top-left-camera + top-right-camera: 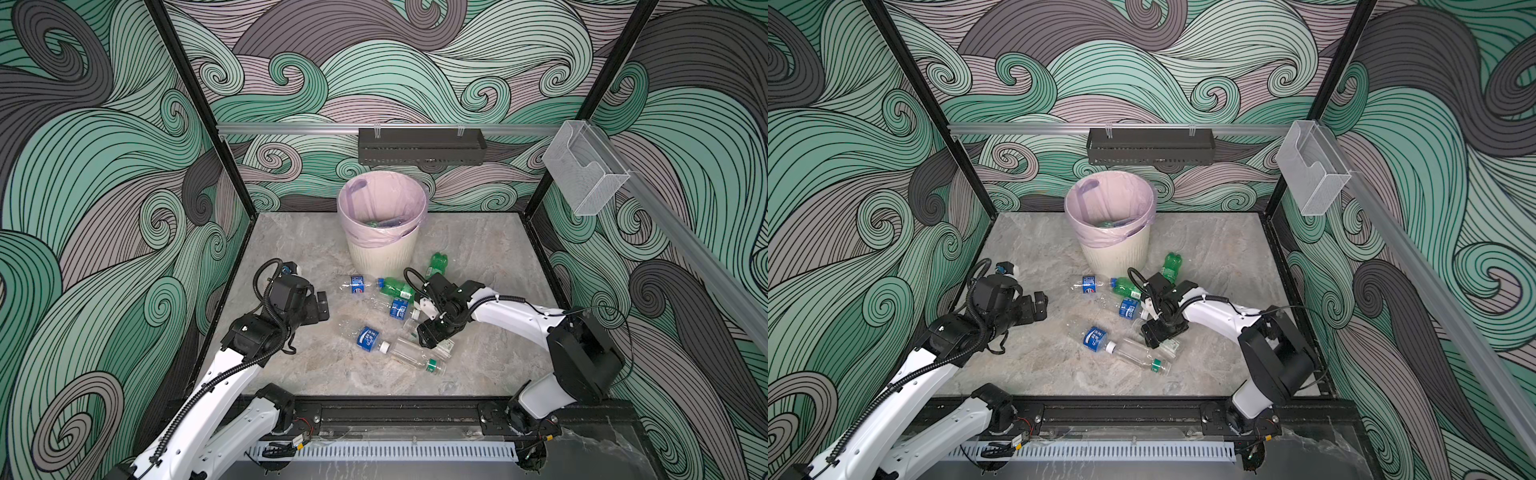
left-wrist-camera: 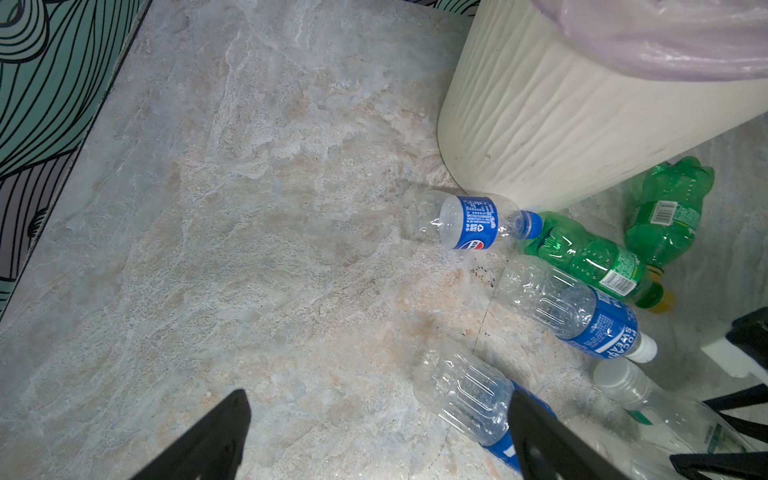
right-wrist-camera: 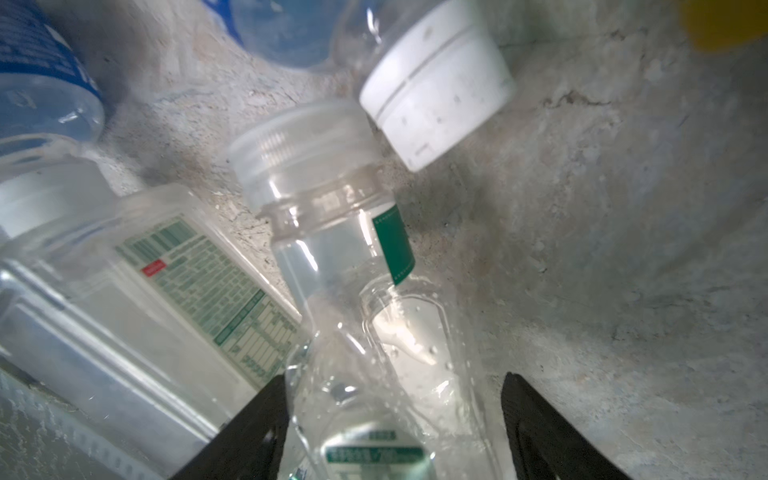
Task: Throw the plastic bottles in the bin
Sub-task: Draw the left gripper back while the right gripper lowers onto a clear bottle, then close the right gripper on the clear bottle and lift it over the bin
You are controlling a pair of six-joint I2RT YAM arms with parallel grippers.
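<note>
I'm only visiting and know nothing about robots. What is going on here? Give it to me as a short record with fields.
Setting: grey stone-look table
Bin: cream bin with pink liner, upright at the back
In the bin: some bottles, partly hidden
On the table: about seven loose bottles, clear and green, lying in front of the bin
Left gripper: open, empty, above the table
Right gripper: down in the pile, jaws either side of a clear bottle; grip unclear
</note>
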